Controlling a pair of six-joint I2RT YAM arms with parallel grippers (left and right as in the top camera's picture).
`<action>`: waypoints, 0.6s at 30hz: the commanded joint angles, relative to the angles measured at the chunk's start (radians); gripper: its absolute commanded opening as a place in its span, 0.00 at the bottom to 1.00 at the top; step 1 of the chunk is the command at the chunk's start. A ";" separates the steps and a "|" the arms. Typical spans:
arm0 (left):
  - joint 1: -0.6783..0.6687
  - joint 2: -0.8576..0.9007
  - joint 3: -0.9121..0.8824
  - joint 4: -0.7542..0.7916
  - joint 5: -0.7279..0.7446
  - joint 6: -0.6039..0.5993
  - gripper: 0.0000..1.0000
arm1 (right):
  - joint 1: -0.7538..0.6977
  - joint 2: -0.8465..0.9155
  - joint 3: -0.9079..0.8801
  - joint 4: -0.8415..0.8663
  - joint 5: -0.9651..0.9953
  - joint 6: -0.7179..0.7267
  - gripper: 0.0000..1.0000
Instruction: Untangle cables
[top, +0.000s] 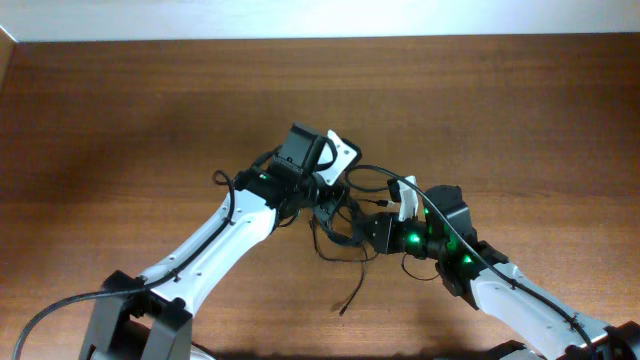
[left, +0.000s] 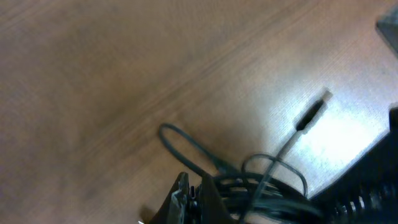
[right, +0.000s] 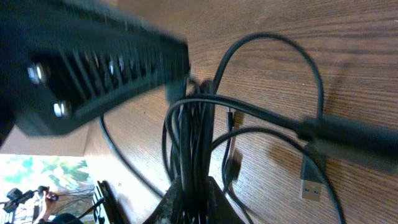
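Note:
The cables (top: 342, 232), thin black cords, hang bunched above the wooden table between my two grippers, and one loose end (top: 352, 292) trails toward the front. My left gripper (top: 322, 205) sits at the bunch's left side. In the left wrist view it (left: 191, 198) is shut with a thin dark strand pinched between its fingers, the cables (left: 267, 186) coiled just to their right and a plug end (left: 311, 115) lying beyond. My right gripper (top: 373, 232) is shut on the cables (right: 194, 137). A USB plug (right: 313, 185) lies beside it.
The brown wooden table (top: 120, 120) ends at a pale wall along the far edge (top: 300, 36). The left arm's black gripper body (right: 93, 68) hangs close over the bunch in the right wrist view. Thicker arm cables loop near both wrists.

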 joint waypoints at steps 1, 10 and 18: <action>0.002 -0.021 0.014 -0.080 0.101 0.031 0.00 | 0.005 -0.005 0.010 0.008 0.003 -0.008 0.10; 0.002 -0.021 0.005 -0.182 0.224 0.064 0.00 | 0.003 -0.005 0.010 0.019 0.044 0.140 0.09; 0.002 -0.021 -0.103 -0.116 0.171 0.048 0.00 | 0.003 -0.005 0.010 0.165 0.032 0.487 0.06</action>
